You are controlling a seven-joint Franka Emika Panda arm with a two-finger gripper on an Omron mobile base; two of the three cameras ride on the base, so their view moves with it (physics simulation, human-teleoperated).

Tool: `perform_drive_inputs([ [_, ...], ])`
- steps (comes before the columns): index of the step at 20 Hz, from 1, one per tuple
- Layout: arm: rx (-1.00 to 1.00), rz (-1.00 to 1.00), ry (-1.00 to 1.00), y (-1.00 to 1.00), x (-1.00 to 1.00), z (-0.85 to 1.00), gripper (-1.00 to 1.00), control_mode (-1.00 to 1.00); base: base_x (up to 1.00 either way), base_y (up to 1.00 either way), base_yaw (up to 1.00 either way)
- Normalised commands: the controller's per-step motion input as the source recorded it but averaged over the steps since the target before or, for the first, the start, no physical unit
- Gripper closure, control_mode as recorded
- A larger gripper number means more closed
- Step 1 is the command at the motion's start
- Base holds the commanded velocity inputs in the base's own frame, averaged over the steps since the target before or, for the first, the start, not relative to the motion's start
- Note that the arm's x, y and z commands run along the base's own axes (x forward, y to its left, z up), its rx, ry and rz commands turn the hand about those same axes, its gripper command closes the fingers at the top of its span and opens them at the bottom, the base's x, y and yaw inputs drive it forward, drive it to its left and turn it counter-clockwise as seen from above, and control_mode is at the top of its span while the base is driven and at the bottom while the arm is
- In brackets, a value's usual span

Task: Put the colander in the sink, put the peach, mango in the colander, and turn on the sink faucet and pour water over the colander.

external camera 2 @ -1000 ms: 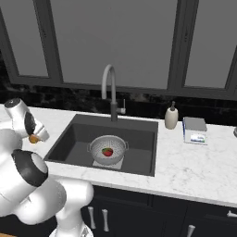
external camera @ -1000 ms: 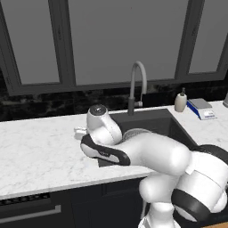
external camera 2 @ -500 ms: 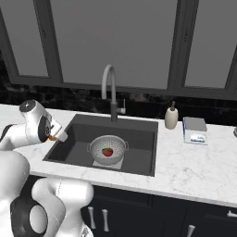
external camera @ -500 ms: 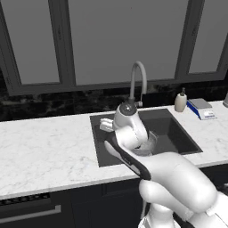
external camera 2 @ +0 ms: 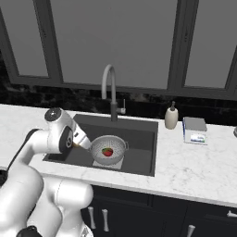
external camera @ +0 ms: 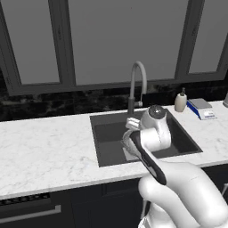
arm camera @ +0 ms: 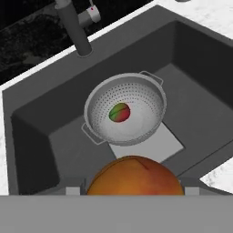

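Mango (arm camera: 119, 112) in colander (arm camera: 136, 132) in sink (arm camera: 200, 100) — gripper (arm camera: 132, 191) clasping peach (arm camera: 134, 176).

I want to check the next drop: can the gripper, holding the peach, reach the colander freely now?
Probably yes. The gripper holds the peach at the left side of the sink, and the colander lies open below with just the mango inside; nothing stands between.

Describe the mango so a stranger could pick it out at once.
Find the dark sink under the tall faucet. The metal colander sits in it, and the mango lies inside: small, red with a green patch, unlike the plain orange peach.
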Motion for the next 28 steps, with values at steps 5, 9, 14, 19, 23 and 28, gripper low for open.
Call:
perform_drive_inputs([
  [5, 0.00, -0.04, 0.00, -0.90, 0.11, 0.00, 1.00, -1.00, 0.00, 0.00, 0.00],
  [9, 0.02, 0.00, 0.01, -0.56, 0.39, 0.00, 1.00, -1.00, 0.00, 0.00, 0.00],
  [14, 0.07, 0.00, 0.09, -0.26, 0.43, 0.00, 1.00, -1.00, 0.00, 0.00, 0.00],
  [19, 0.11, 0.00, 0.15, -0.07, 0.25, -0.01, 1.00, -1.00, 0.00, 0.00, 0.00],
  [23, 0.10, 0.00, 0.17, 0.00, 0.26, -0.17, 1.00, -1.00, 0.00, 0.00, 0.00],
  [28, 0.05, 0.00, 0.10, 0.00, 0.30, -0.38, 1.00, -1.00, 0.00, 0.00, 0.00],
])
